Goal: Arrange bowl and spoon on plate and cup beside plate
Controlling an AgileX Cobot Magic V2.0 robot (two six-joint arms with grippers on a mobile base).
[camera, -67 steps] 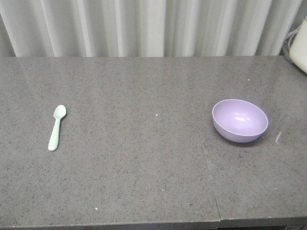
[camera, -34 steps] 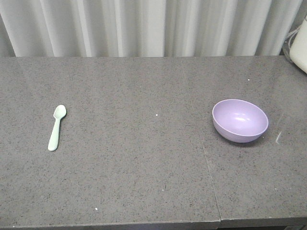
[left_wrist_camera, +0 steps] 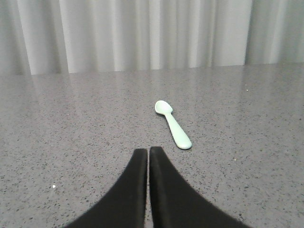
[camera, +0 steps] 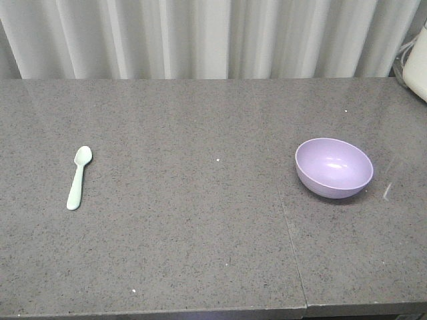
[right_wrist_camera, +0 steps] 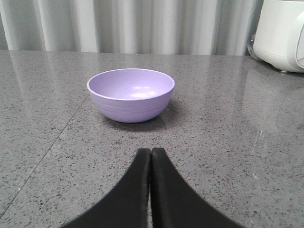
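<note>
A pale mint-green spoon point(camera: 79, 177) lies flat on the grey stone table at the left, also seen as the spoon point(left_wrist_camera: 172, 124) in the left wrist view. My left gripper point(left_wrist_camera: 147, 151) is shut and empty, a short way in front of the spoon's handle end. A lilac bowl point(camera: 333, 167) stands upright and empty on the right; the bowl point(right_wrist_camera: 130, 94) shows in the right wrist view beyond my right gripper point(right_wrist_camera: 150, 151), which is shut with nothing in it. Neither gripper shows in the front view. The plate and the cup are out of view.
A white appliance point(right_wrist_camera: 280, 33) stands at the table's back right corner, its edge point(camera: 417, 67) showing in the front view. A seam point(camera: 288, 227) runs across the tabletop left of the bowl. Grey curtains hang behind the table's far edge.
</note>
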